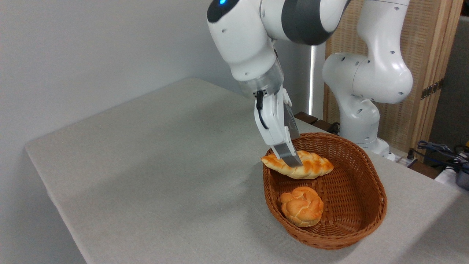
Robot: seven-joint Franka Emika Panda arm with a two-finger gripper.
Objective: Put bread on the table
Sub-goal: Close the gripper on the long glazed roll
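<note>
The bread (313, 165), a long braided loaf with pointed ends and orange-brown patches, hangs tilted over the left rim of the wicker basket (370, 216). My gripper (295, 161) comes down from above and is open at the bread near its middle; the near finger (289, 156) covers part of the loaf. The loaf's left tip juts out past the basket rim above the light grey table (154, 157).
A smaller round knotted bun (302, 206) lies on the basket floor near the front. The arm's white base (361, 121) stands behind the basket. Cables and a wooden screen sit at the far right. The table's edges run along the left and back.
</note>
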